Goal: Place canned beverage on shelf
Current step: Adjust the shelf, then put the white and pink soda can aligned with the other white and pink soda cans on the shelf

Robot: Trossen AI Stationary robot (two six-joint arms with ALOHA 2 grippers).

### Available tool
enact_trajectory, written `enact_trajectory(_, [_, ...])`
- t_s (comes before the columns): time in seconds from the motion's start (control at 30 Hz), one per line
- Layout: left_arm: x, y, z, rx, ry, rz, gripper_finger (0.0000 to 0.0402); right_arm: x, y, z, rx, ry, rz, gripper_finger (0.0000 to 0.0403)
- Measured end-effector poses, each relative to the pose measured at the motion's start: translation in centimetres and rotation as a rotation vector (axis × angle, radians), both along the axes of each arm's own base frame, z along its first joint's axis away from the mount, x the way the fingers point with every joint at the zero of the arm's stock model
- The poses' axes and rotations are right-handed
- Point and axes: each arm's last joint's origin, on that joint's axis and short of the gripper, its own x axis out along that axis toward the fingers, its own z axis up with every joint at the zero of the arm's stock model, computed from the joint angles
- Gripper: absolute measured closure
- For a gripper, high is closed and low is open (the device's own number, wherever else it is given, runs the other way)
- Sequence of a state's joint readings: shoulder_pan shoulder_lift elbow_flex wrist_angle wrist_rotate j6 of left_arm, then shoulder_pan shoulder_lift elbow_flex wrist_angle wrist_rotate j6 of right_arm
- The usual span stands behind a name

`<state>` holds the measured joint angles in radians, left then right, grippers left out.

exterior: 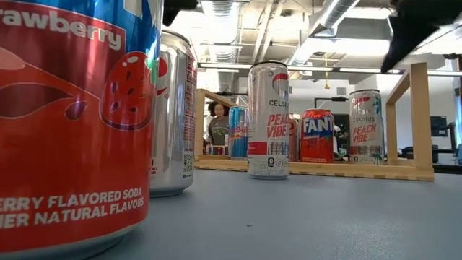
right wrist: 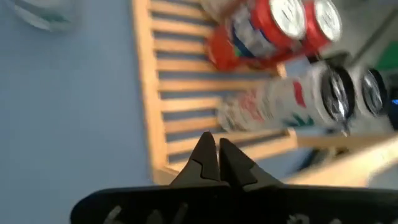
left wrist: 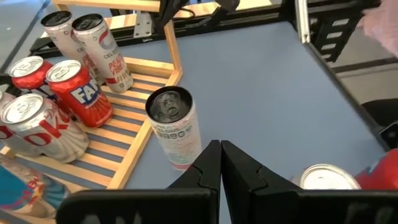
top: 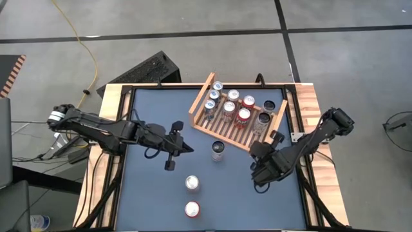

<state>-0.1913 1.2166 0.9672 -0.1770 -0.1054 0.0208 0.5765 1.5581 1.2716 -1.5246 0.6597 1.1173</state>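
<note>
The light wooden shelf point(top: 201, 98) stands at the table's far middle with several cans upright on its slats. A tall slim can point(top: 217, 151) stands upright on the blue table just in front of the shelf's near rail point(left wrist: 142, 142). A silver can point(top: 192, 183) and a red can point(top: 192, 209) stand nearer the front edge. My left gripper point(top: 188, 149) hovers shut just left of the tall can point(left wrist: 174, 127), pointing at it. My right gripper point(top: 259, 149) hovers shut over the shelf's near right corner point(right wrist: 149, 112), slanting down.
In the low view the red can point(exterior: 72, 123) and silver can point(exterior: 173, 115) fill the near left, with the tall can point(exterior: 268, 119) behind them. Black metal railing point(top: 302, 116) frames the blue table. The shelf's slats point(right wrist: 186, 84) near the front show bare.
</note>
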Motion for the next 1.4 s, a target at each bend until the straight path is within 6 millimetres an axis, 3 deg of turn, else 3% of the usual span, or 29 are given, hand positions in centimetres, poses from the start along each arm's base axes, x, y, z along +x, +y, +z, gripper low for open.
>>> enact_trajectory(0.17, [-0.9,0.1,0.8,-0.043,-0.017,-0.018,0.0401,1.4,0.7,3.1,0.022,-0.037,0.174,0.0396])
enact_trajectory(0.27, [-1.6,0.0,1.4,-0.074,-0.026,-0.028,0.0401,2.6,1.1,5.5,0.082,-0.052,0.338,0.0363])
enact_trajectory(0.43, [-3.1,-0.6,1.7,-0.069,0.006,-0.066,0.0401,5.2,0.5,8.6,0.121,-0.120,0.588,0.0256])
enact_trajectory(0.63, [-4.7,-1.5,1.8,-0.085,0.062,-0.102,0.0401,8.4,-2.8,9.6,0.157,-0.193,0.750,0.0123])
enact_trajectory(0.73, [-5.2,-1.9,1.7,-0.103,0.089,-0.112,0.0401,9.7,-4.6,9.3,0.164,-0.180,0.802,0.0097])
enact_trajectory(0.97, [-5.7,-2.8,1.3,-0.093,0.134,-0.146,0.0401,12.3,-6.7,6.8,0.261,-0.100,0.865,0.0091])
enact_trajectory(1.4, [-5.9,-3.1,1.3,-0.080,0.136,-0.115,0.0401,14.6,-6.5,2.8,0.338,0.044,0.919,0.0091])
